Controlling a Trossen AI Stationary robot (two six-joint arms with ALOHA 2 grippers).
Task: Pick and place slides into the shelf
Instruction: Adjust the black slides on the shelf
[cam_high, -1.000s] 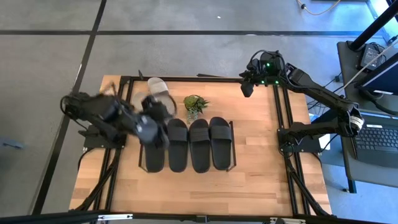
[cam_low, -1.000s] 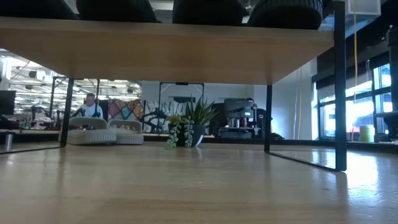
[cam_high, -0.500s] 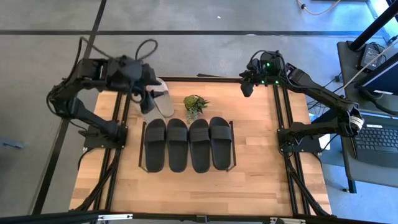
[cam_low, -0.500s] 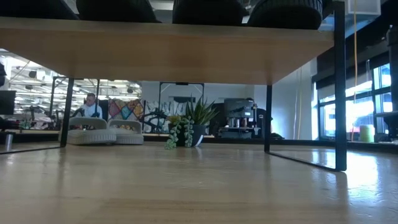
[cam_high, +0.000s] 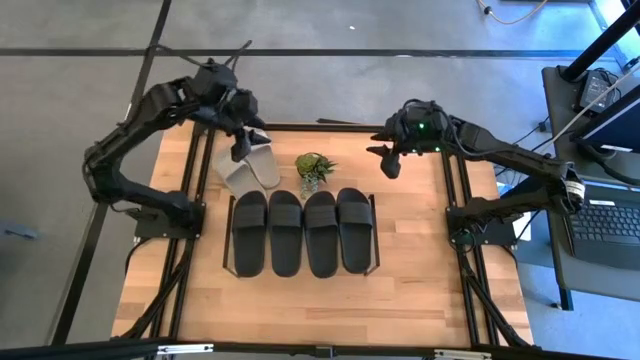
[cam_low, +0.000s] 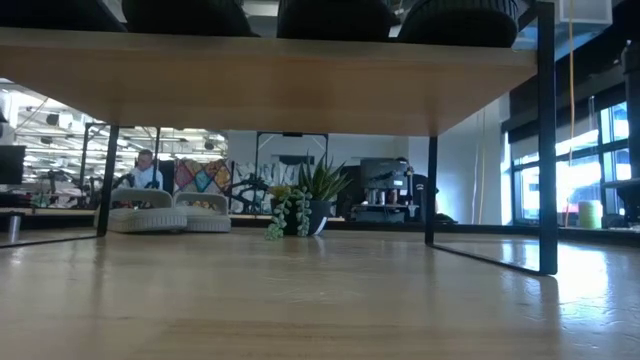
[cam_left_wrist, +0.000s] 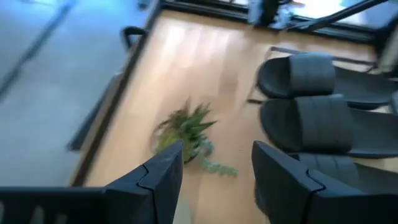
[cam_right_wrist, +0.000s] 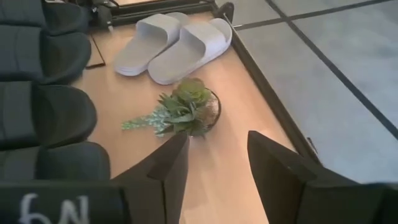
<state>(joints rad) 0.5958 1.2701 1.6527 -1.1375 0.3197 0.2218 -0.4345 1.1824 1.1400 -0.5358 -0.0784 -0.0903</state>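
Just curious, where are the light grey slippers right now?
In the high view, the two light grey slides lie side by side on the table's far left, beside the potted plant, under the left end effector.

We note a grey floor (cam_high: 330, 25) crossed by dark lines around the wooden table (cam_high: 410, 290). A desk with a keyboard (cam_high: 610, 222) stands off its right edge. Beyond the far edge lies an open office; bright windows (cam_low: 575, 175) light it, and a person (cam_low: 147, 170) is seated there.

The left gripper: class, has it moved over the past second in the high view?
Yes. The left gripper has swung from over the shelf's left end to the table's far edge, above the grey-white slides.
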